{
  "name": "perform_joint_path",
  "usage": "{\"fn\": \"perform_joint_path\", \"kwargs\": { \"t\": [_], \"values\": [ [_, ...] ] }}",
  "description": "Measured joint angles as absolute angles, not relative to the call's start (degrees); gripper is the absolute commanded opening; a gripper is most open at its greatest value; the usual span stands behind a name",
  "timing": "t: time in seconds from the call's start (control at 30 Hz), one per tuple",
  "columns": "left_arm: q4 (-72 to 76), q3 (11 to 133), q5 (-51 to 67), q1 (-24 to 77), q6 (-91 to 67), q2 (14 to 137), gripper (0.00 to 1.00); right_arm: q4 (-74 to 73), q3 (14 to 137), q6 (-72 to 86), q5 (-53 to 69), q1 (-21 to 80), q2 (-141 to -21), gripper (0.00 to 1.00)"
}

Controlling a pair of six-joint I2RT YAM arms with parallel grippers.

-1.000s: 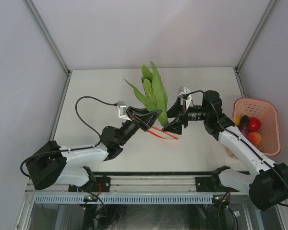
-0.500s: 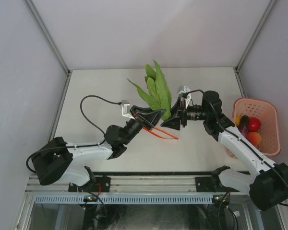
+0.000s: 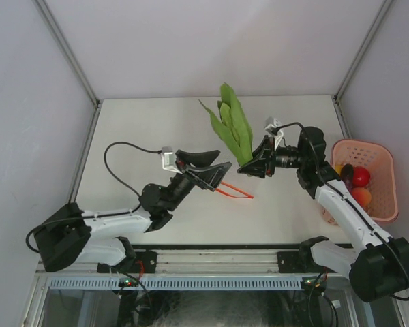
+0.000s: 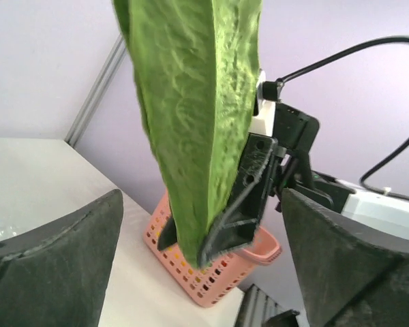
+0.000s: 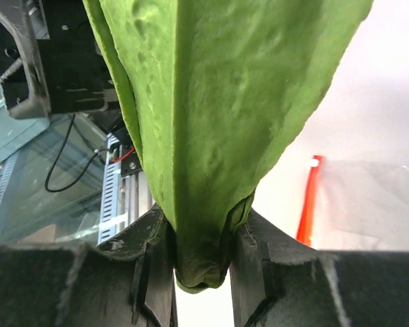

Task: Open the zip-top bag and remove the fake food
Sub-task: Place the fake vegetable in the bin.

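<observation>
The long green leafy fake food (image 3: 234, 127) stands upright in the air, and my right gripper (image 3: 254, 163) is shut on its base. In the right wrist view the leaf's stem (image 5: 201, 252) is pinched between both pads. My left gripper (image 3: 208, 169) hangs open just left of it, with nothing between its fingers; its wrist view shows the leaf (image 4: 191, 122) a little ahead. The zip-top bag lies flat on the table below, its red-orange zip strip (image 3: 236, 193) showing; the clear bag (image 5: 368, 197) looks empty in the right wrist view.
A pink perforated basket (image 3: 385, 180) stands at the table's right edge and holds other fake food: a red round piece (image 3: 360, 176), a dark purple one (image 3: 345, 179) and an orange one (image 3: 360, 197). The basket (image 4: 211, 276) also shows behind the leaf in the left wrist view.
My left gripper opened and drew back to the left. My right gripper closed on the leaf's base and carried it to the right, away from the left gripper.
</observation>
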State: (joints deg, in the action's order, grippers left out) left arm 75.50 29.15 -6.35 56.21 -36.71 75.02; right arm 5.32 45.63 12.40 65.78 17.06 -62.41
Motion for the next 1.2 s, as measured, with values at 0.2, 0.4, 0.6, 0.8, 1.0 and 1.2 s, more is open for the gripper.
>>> {"fn": "perform_joint_path", "kwargs": {
  "t": [0.2,0.4,0.6,0.8,1.0,1.2],
  "values": [
    [69.1,21.6,-6.6,54.1,-36.9,61.7,1.00,-0.3,46.2,8.0,66.6,10.1,-59.9,0.00],
    [46.3,18.3,-1.4,46.5,-38.1,40.1,1.00,-18.0,53.3,-2.4,66.1,-6.3,-55.1,0.00],
    [19.7,20.5,6.2,39.6,-35.1,22.8,1.00,-42.1,64.4,-20.6,66.5,-39.5,-52.9,0.00],
    [4.6,23.0,9.2,38.4,-32.2,20.4,1.00,-64.9,72.0,-43.8,64.3,-66.5,-61.1,0.00],
    [1.1,23.0,9.9,38.4,-32.4,24.0,1.00,-72.8,75.4,-57.1,59.4,-77.5,-70.5,0.01],
    [1.2,23.0,10.2,38.4,-33.1,26.0,1.00,-75.1,74.3,-63.3,55.1,-77.4,-71.0,0.04]
  ]
}}
